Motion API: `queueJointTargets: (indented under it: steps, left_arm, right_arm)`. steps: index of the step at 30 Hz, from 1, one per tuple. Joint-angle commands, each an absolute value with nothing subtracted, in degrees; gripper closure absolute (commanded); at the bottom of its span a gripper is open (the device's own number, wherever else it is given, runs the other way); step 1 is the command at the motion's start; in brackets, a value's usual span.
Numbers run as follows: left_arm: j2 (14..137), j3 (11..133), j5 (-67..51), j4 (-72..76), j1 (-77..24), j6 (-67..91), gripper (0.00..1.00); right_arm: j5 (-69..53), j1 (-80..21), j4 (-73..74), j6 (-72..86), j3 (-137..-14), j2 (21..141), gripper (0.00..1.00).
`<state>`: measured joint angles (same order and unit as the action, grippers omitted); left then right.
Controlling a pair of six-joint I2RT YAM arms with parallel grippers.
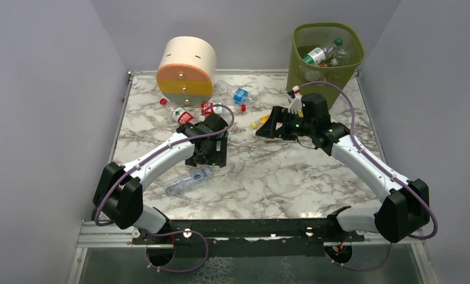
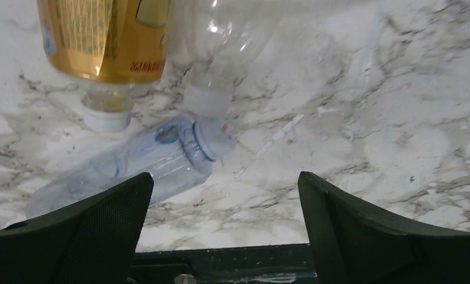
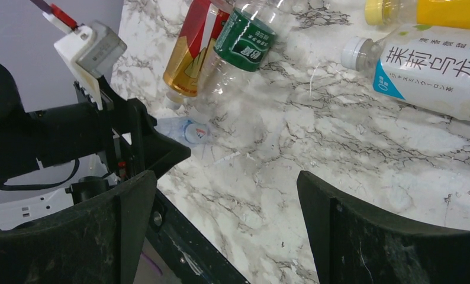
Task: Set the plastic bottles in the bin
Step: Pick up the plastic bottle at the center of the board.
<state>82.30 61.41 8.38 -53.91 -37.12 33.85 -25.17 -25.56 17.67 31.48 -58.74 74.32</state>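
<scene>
Black left end effector (image 2: 225,184), spread and empty, hangs near a clear ribbed plastic bottle (image 2: 132,168) lying on the smooth marble-patterned tabletop (image 2: 369,118). Right end effector (image 3: 227,177) is spread too, holding nothing. A green-capped bottle (image 1: 320,54) lies inside the olive-green mesh bin (image 1: 298,65) at the far right corner.

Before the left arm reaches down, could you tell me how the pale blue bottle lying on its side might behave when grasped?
The pale blue bottle looks empty and see-through, so probably light and easily squashed. Lying on its side on the smooth marble table, it may roll or skid when nudged.
</scene>
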Motion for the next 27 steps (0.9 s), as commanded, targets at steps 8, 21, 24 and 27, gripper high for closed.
queueJointTargets:
  steps: [8,21,24,27]
  left_arm:
    - [92.6,74.2,13.8,-40.8,-36.9,23.7,0.01]
    - [103.5,78.4,19.3,-39.1,-36.8,21.0,0.01]
    - [104.1,77.8,18.7,-38.4,-36.6,20.7,0.01]
    - [104.8,77.8,17.5,-37.4,-36.5,20.8,0.01]
  right_arm:
    - [-25.3,-25.6,18.0,29.8,-61.3,72.7,0.09]
    - [-24.2,-25.6,20.6,29.5,-62.1,72.4,0.09]
    - [-24.3,-25.6,20.8,29.7,-62.1,72.1,0.09]
    - [-24.2,-25.6,21.1,29.9,-62.4,71.9,0.09]
